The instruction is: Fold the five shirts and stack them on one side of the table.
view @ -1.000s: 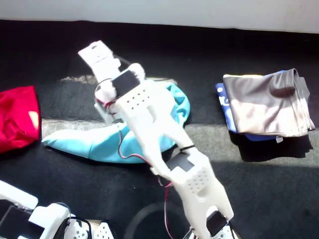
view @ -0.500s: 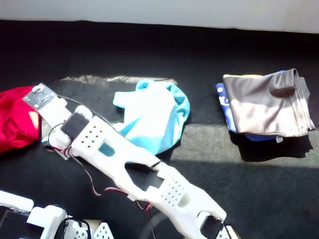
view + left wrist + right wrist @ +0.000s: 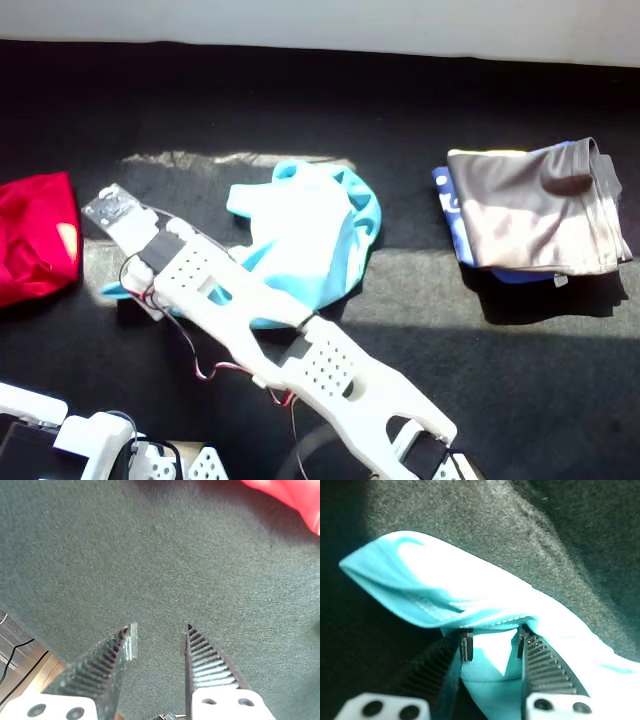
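**A:** Turquoise shirt (image 3: 310,235) lies crumpled mid-table, one tail trailing toward the left edge. What changed?

**B:** The right arm has swung off the shirt's middle and out over that tail. The right gripper (image 3: 493,640) has its jaws apart, straddling a fold without pinching it. I'd say the flattening isn't finished.

**A:** And the left gripper (image 3: 157,630)?

**B:** Spread over bare table (image 3: 150,555).

**A:** Anything hidden?

**B:** From above, the arm covers the tail. The red shirt (image 3: 35,235) is cut off at the left edge. By the right edge, the grey shirt (image 3: 535,205) mostly buries a blue shirt (image 3: 447,200).
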Robot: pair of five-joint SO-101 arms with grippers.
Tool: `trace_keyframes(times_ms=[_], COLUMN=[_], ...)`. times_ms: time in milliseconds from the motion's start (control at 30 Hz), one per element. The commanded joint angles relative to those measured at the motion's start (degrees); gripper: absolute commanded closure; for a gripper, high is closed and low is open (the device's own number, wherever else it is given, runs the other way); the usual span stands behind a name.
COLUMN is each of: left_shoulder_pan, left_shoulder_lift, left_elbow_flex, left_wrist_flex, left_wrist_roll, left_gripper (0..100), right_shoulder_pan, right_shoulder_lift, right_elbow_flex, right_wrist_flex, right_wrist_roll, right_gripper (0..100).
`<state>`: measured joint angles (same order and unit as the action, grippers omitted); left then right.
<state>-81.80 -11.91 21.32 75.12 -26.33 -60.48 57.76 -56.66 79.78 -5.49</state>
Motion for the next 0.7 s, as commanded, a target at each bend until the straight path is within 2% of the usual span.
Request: trace_keyframes(times_ms=[0,33,200,467,667], left_shoulder_pan=[1.71,1.98,3.21,8.48,9.71], left_shoulder_lift=[-1.98,-1.98,-1.89,-1.89,-1.89], left_elbow_flex=[-1.27,-1.10,-0.84,-0.75,-0.75], left_wrist_flex=[-0.70,-0.70,-0.70,-0.70,-0.70], left_wrist_roll=[-0.53,-0.53,-0.53,-0.26,-0.26], left_gripper=[84,84,84,84,84], right_shoulder_pan=[2.33,2.68,5.85,14.37,18.51], right_shoulder_lift=[-0.48,-0.48,-2.33,-8.40,-8.31], right_elbow_flex=[-2.33,-2.33,-3.38,-15.16,-19.21], right_wrist_flex=[-0.57,-0.57,1.01,9.10,11.65], right_wrist_roll=[4.22,5.71,7.03,7.12,7.12], right_gripper=[94.3,99.7,99.1,99.2,99.2])
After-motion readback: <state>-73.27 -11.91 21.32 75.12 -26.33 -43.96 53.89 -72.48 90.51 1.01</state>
